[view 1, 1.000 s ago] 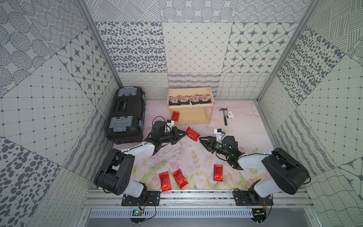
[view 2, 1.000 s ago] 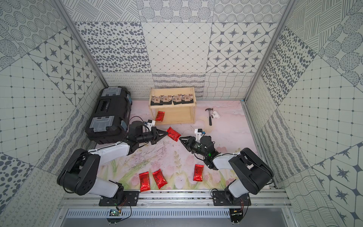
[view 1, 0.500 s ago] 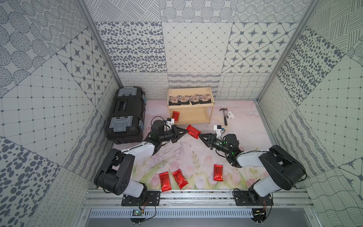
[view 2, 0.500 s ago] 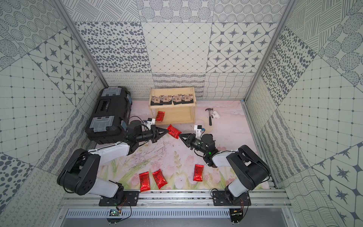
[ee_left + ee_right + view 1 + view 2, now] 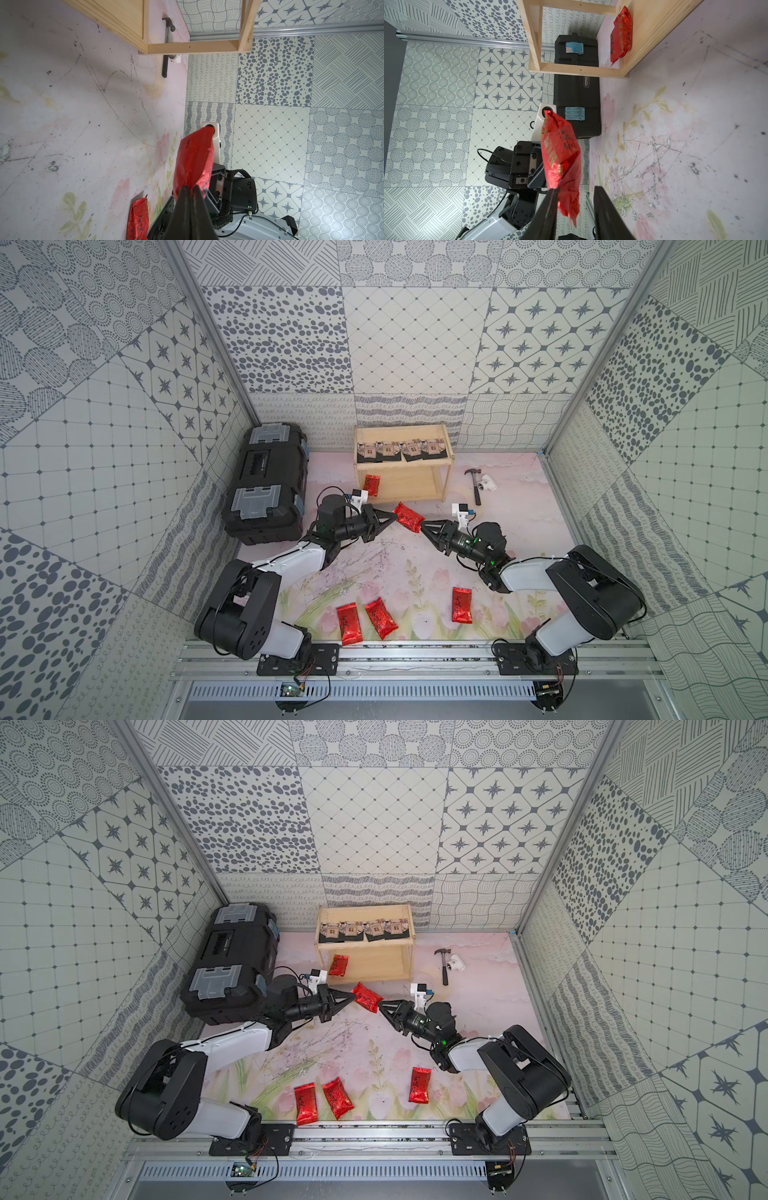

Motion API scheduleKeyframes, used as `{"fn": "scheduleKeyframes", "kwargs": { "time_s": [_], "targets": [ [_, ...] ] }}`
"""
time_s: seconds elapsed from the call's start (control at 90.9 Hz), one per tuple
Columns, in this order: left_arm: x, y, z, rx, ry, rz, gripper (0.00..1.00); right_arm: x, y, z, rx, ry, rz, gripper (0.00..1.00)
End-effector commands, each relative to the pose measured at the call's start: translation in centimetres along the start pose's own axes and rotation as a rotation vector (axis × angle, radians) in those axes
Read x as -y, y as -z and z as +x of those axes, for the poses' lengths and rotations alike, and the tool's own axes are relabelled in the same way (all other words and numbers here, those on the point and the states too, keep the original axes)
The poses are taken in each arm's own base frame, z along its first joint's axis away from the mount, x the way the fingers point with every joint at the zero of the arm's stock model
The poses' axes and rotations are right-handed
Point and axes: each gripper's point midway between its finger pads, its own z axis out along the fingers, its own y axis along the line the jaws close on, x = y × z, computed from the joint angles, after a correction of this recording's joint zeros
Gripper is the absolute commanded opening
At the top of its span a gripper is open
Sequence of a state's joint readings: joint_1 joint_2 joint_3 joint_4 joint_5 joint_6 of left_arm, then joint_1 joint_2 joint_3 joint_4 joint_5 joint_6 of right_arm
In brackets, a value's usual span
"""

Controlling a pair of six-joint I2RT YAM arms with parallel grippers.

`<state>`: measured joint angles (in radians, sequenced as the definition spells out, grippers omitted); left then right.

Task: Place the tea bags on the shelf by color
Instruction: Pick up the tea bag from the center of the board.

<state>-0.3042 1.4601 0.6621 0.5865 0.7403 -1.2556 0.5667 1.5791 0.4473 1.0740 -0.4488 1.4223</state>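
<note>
Left fingers (image 5: 182,204) are clenched on one end of the held red pouch (image 5: 409,517), which hangs in the air just in front of the shelf (image 5: 407,489), clear of the worktop (image 5: 395,564). Right fingers (image 5: 604,207) are spread around the pouch's other end. One finger touches the foil and the other stands clear, so there is no grip. Four black sachets (image 5: 401,451) sit in a row on the shelf's top tier. The shelved red pouch (image 5: 371,484) is on the lower tier, at the end nearest the toolbox (image 5: 266,485). Three loose red pouches (image 5: 380,617) lie flat on the worktop well in front of the shelf, two close together and the third apart. The toolbox is beside the shelf on the left arm's side. The hammer (image 5: 474,485) and white fitting (image 5: 486,482) are on the opposite side.
</note>
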Motion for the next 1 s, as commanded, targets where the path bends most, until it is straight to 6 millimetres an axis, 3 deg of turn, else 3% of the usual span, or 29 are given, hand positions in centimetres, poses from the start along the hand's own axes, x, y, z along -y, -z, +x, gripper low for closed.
{"fn": "scheduleKeyframes", "kwargs": {
  "time_s": [0.0, 0.363, 0.594, 0.99],
  "targets": [
    [1.46, 0.28, -0.11, -0.014, -0.055, 0.057, 0.00, -2.04, -0.62, -0.73, 0.009, 0.029, -0.072, 0.33],
    [1.25, 0.32, -0.28, -0.009, -0.055, 0.053, 0.00, -2.06, -0.96, -0.97, 0.010, 0.011, -0.102, 0.30],
    [1.30, 0.28, -0.35, -0.008, -0.051, 0.052, 0.00, -2.07, -0.81, -0.77, 0.004, 0.013, -0.113, 0.17],
    [1.65, 0.19, -0.61, -0.005, -0.051, 0.056, 0.00, -1.56, -0.35, -0.24, -0.009, 0.019, -0.117, 0.21]
  ]
}}
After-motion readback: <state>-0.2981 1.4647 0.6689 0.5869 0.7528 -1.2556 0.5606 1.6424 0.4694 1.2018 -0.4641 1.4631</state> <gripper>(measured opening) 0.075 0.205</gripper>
